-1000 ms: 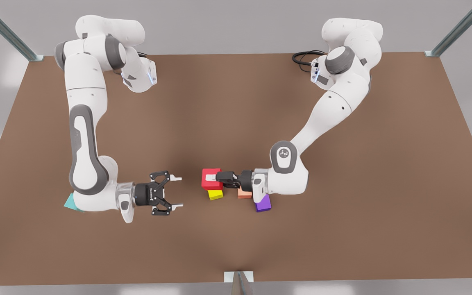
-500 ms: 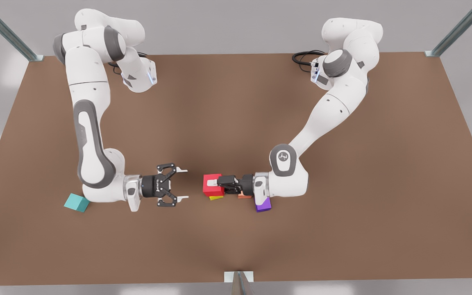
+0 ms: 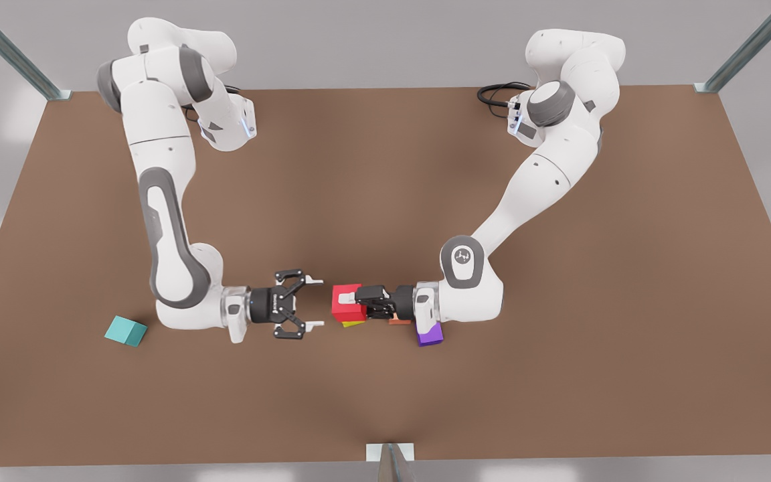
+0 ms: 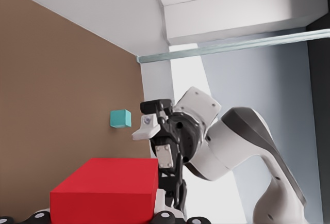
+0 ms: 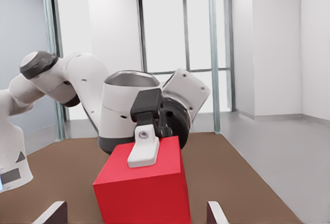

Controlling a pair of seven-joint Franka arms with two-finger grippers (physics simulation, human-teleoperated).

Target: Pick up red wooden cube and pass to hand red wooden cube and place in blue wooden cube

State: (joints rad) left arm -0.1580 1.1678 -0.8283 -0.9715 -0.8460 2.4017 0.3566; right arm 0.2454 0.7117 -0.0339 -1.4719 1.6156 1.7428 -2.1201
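The red wooden cube [image 3: 343, 305] hangs well above the table at front centre, and my left gripper [image 3: 351, 303], on the arm at the front view's right, is shut on it. In the left wrist view the red wooden cube [image 4: 105, 190] sits close. My right gripper [image 3: 318, 303], the hand, is open and level with the cube on the front view's left, its fingertips a short gap from it. In the right wrist view the red wooden cube [image 5: 147, 190] lies ahead between my open fingertips [image 5: 52, 212]. The blue wooden cube [image 3: 124, 331] rests far to the front view's left, and the blue wooden cube [image 4: 120, 118] appears behind the hand.
A yellow cube [image 3: 353, 324], a salmon cube [image 3: 399, 322] and a purple cube [image 3: 430, 334] lie on the brown table [image 3: 385, 187] under my left gripper and wrist. A black cable [image 3: 498, 94] coils at the back. A metal post [image 3: 390, 460] stands at the front edge.
My right arm has swung toward the front view's right, bringing the open gripper near the red cube and uncovering the blue cube. The left gripper turned the cube slightly, then held still.
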